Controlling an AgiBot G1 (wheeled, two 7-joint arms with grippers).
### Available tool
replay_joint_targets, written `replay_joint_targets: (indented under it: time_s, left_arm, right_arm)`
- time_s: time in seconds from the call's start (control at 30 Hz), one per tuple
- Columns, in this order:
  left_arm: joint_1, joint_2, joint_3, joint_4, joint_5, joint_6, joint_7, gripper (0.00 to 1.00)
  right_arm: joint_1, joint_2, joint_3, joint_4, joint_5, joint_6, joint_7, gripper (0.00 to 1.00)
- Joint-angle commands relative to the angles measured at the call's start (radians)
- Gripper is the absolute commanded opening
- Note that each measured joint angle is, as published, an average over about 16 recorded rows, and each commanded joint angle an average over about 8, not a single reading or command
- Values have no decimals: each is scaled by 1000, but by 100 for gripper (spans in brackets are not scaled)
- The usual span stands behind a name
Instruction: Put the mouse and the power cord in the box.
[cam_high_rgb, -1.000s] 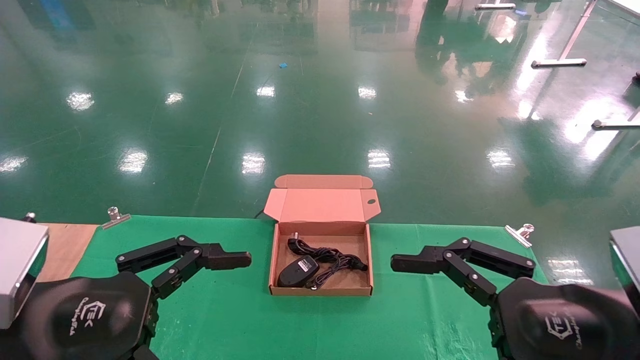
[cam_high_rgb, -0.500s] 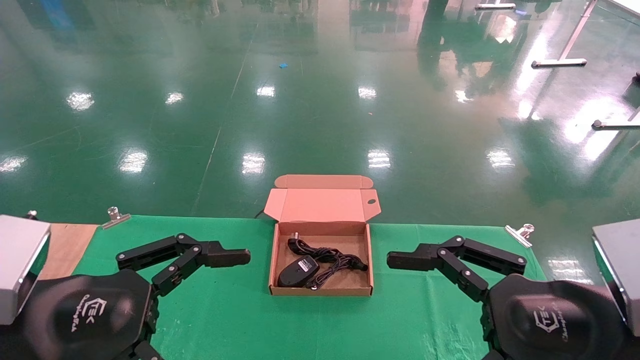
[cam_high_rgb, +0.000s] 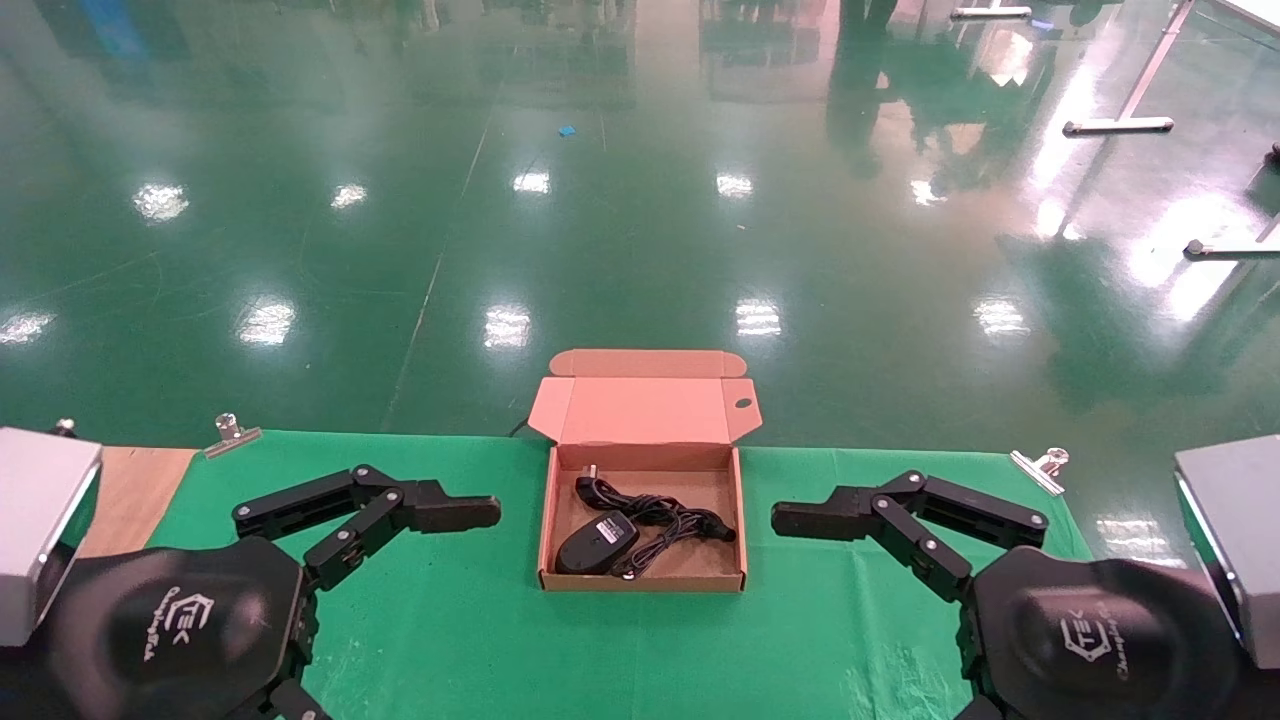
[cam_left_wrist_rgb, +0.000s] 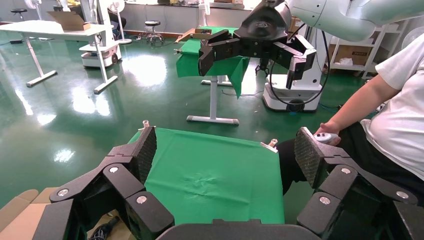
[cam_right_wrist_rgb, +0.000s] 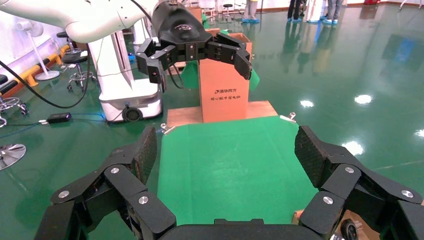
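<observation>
1. The box (cam_high_rgb: 641, 585) sits on the green cloth (cam_high_rgb: 450, 620) with its lid (cam_high_rgb: 640, 410) standing open at the far side.
2. The mouse (cam_high_rgb: 596, 542) lies inside the box, in the near corner on the robot's left side. Its pale label faces up.
3. The power cord (cam_high_rgb: 655, 517) lies inside the box too, in a loose bunch. It touches the mouse and runs from the far left corner toward the right wall.
4. A chunky plug (cam_high_rgb: 587, 485) sits at the cord's far end, near the back wall of the box.
5. The left gripper (cam_high_rgb: 425, 510) is off to the left of the box, above the cloth. Its fingers (cam_left_wrist_rgb: 145, 150) are spread wide and hold nothing.
6. The right gripper (cam_high_rgb: 845, 517) is off to the right of the box, also above the cloth. Its fingers (cam_right_wrist_rgb: 312, 152) are spread wide and hold nothing.
7. Both grippers point in toward the box, but neither one touches it.
8. Two shiny clips (cam_high_rgb: 232, 433) pinch the cloth at the far edge, one well to each side of the box.
9. Behind the box, the floor (cam_high_rgb: 640, 200) is green and shiny.
</observation>
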Motion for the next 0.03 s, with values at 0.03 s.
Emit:
replay_joint_targets:
  time_s: [0.03]
  left_arm:
    - [0, 0, 0, 0, 0, 0, 0, 100]
  right_arm:
    - [0, 0, -1, 0, -1, 1, 0, 100]
